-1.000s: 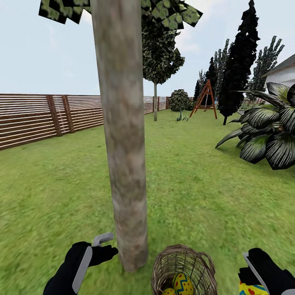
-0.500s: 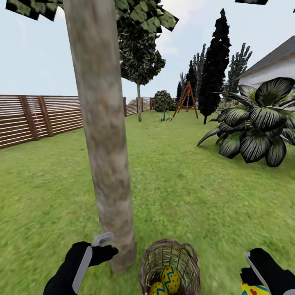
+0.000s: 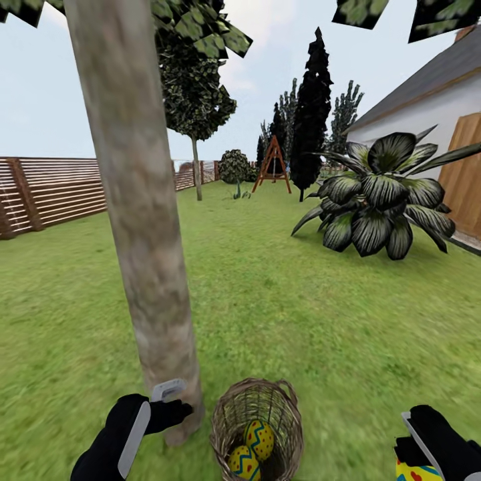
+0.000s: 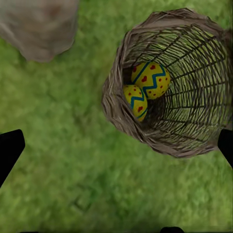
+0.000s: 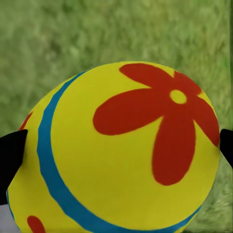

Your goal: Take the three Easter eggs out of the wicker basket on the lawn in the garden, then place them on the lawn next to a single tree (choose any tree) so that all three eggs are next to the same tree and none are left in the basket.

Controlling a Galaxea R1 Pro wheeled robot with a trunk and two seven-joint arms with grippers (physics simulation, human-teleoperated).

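Note:
The wicker basket [image 3: 224,417] stands on the lawn [image 3: 314,321] right beside the thick pale trunk of the tree [image 3: 133,234]. Two yellow Easter eggs [image 3: 259,439] with blue zigzags and red dots lie inside it, also seen as eggs [image 4: 150,80] from above in the left wrist view. My left gripper [image 3: 172,399] hangs open by the trunk's base, above the grass beside the basket [image 4: 121,104]. My right gripper [image 3: 427,457] is shut on a third egg [image 5: 116,145], yellow with a red flower and a blue band, held over grass to the basket's right.
A brown slat fence [image 3: 53,190] runs along the left. A big dark-leaved plant [image 3: 374,200] and a white house with a wooden door [image 3: 461,174] stand at the right. Far back are a thin-trunked tree [image 3: 196,107], a black conifer [image 3: 314,113] and a wooden frame [image 3: 270,164].
The whole view has swung to the right, so the tree, basket and plant sit further left in the picture and the house shows more. Both arms hold the same places in the view.

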